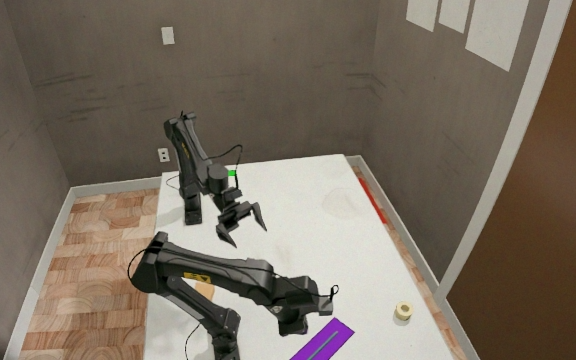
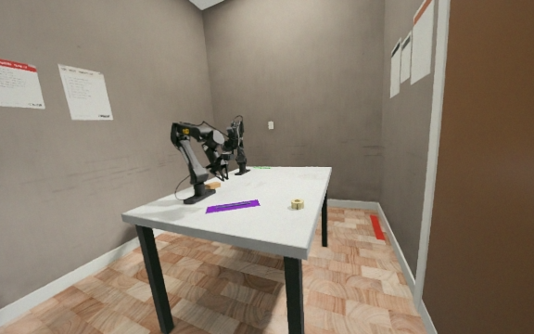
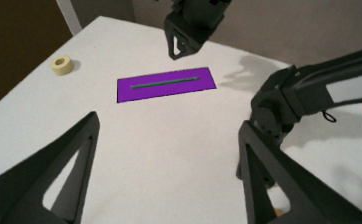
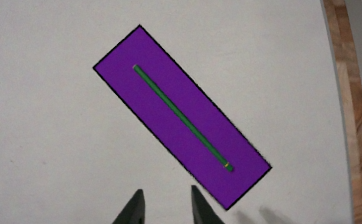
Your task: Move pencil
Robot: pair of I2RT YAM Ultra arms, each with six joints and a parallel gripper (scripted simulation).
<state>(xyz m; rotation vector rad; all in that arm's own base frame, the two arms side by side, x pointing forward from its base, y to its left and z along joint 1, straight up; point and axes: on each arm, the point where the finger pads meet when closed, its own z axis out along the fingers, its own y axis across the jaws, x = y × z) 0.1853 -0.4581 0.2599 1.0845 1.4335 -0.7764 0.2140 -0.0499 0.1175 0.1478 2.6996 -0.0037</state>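
A green pencil [image 4: 182, 118] lies flat along the middle of a purple rectangle [image 4: 185, 114] near the table's front edge; both also show in the left wrist view [image 3: 164, 83] and in the top view [image 1: 324, 341]. My right gripper [image 4: 167, 194] hovers above the table just beside the purple rectangle, its fingers narrowed but apart, with nothing between them. My left gripper [image 1: 248, 236] is wide open and empty above the middle of the table. The green rectangle [image 1: 231, 173] lies at the far end, mostly hidden behind the left arm.
A cream tape roll [image 1: 405, 308] stands on the table to the right of the purple rectangle. A small wooden block [image 1: 203, 290] lies by the right arm's base. The table edge runs close past the purple rectangle.
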